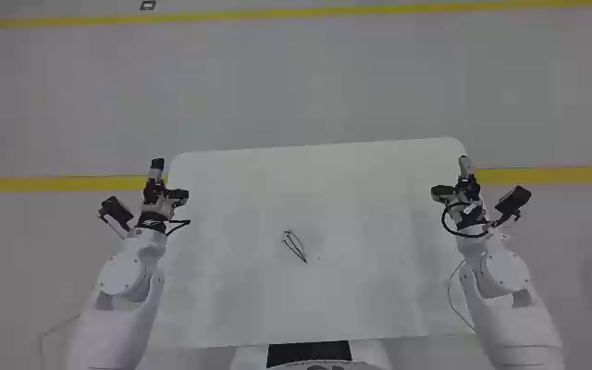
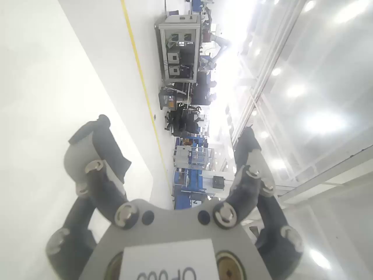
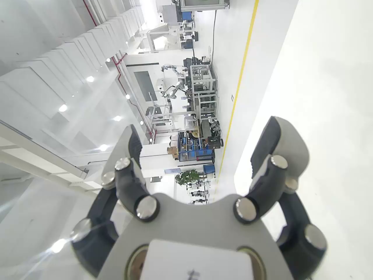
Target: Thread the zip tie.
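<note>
**A:** Where's the zip tie (image 1: pixel 295 246)?

**B:** It's lying flat near the middle of the bench (image 1: pixel 370 185), a little toward the robot's side. It's a thin dark strip that looks bent back on itself into a narrow sliver. Which end carries the head is too small to tell.

**A:** And the hands?

**B:** The left hand (image 2: pixel 173 129) sits at the bench's left edge and the right hand (image 3: pixel 202 126) at the right edge, both well apart from the tie. Each has its fingers spread wide with nothing between them.

**A:** So nothing's picked up yet.

**B:** No, I'd put the task at its very start.

**A:** How will the tie handle?

**B:** Very light, I'd judge, and springy and slick. It lies low against the bench, so the fingers have little to get under. A careless pinch could skid it away or let it twist in the pads.

**A:** Where would you take hold?

**B:** One hand close beside the head to steady it. The other goes just behind the tail's tip, leaving only a short free end so it doesn't flop when aimed at the slot.
</note>
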Robot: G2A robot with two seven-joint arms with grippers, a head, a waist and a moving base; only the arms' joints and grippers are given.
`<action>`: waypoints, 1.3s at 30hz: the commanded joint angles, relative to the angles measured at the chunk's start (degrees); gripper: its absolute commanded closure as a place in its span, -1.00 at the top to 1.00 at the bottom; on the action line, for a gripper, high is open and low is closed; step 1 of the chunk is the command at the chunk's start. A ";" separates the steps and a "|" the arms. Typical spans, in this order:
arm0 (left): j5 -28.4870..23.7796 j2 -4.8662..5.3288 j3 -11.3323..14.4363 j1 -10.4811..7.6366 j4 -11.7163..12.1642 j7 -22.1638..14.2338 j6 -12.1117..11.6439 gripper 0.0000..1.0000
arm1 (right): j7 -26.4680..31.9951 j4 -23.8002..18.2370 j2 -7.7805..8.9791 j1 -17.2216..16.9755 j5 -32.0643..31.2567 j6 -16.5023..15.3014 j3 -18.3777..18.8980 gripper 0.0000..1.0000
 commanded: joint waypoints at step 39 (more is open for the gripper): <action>33.05 1.85 3.19 5.45 -12.43 -18.13 0.46 1.00 | 0.00 0.00 0.00 0.00 0.00 0.00 0.00 1.00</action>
